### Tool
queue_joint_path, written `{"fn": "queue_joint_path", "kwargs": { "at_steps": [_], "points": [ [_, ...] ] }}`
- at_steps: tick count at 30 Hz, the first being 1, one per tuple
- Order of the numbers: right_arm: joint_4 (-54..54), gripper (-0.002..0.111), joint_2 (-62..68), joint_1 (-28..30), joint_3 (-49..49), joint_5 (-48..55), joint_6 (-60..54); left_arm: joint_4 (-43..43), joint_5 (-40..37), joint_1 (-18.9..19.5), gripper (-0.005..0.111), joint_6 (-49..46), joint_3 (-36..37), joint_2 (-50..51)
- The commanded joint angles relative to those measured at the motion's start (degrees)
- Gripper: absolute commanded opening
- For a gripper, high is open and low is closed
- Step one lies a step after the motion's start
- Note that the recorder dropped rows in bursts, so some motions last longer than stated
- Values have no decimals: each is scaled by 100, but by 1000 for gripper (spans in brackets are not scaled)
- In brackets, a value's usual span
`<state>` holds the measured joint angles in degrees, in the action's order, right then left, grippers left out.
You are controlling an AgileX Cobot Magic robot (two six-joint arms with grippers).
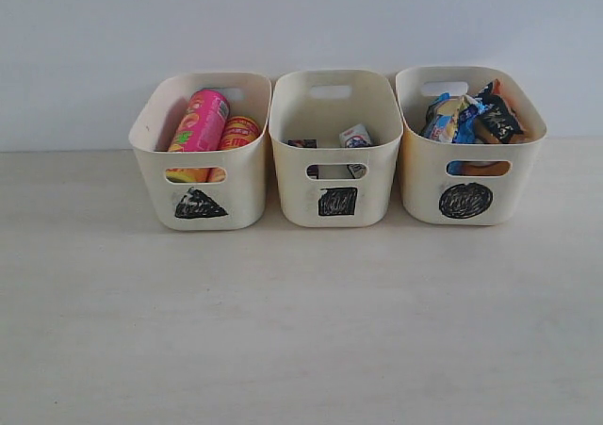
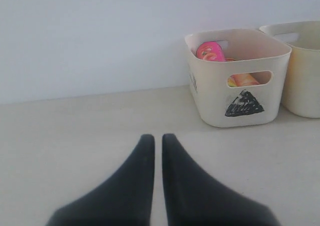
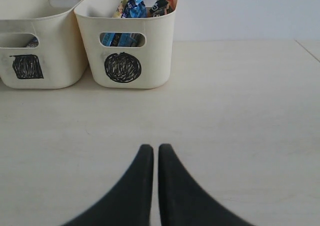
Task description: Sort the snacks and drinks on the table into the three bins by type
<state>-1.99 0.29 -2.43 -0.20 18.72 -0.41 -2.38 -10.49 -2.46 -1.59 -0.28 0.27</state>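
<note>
Pale beige counter [image 1: 301,331] runs up to a blank white wall, and no snack or drink lies loose on any part of it that the views show. Three cream bins line its far edge in the exterior view: the triangle bin [image 1: 247,175] at eleven o'clock, the square bin [image 1: 292,194] at twelve, the circle bin [image 1: 419,194] at one.

The sorting looks done, so the step in hand is probably just a tidy finish. The left pincer [image 2: 157,138] and the right pincer [image 3: 155,148] are each closed tip to tip with nothing between them. Each hangs high over bare counter, well apart from the bins. A good finish leaves the bins untouched, because the tubes lean on the triangle bin's rim and a nudge could tip them. It is also worth checking the counter edges that no view shows for strays.

The count:
- **Bins:** three.
- **Chip tubes:** two, the pink tube [image 1: 203,119] and the yellow-orange tube [image 1: 238,131], side by side in the triangle bin.
- **Cartons:** two, the white and blue carton [image 1: 355,136] and the dark purple carton [image 1: 302,144], low in the square bin.
- **Packets:** at least two, a blue packet [image 1: 445,119] and a black-orange packet [image 1: 499,116], heaped in the circle bin. The heap is too tangled for a firm number.
</note>
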Motion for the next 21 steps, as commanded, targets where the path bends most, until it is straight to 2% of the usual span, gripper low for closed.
{"fn": "queue_joint_path", "kwargs": {
  "at_steps": [1,10,21],
  "points": [
    [18,1,-29,-3,20,-32,4,17,-74,18,4,71,28,-27],
    [18,1,-29,-3,20,-30,41,17,-600,18,4,71,28,-27],
    [18,1,-29,-3,20,-30,41,17,-636,18,4,71,28,-27]
  ]
}}
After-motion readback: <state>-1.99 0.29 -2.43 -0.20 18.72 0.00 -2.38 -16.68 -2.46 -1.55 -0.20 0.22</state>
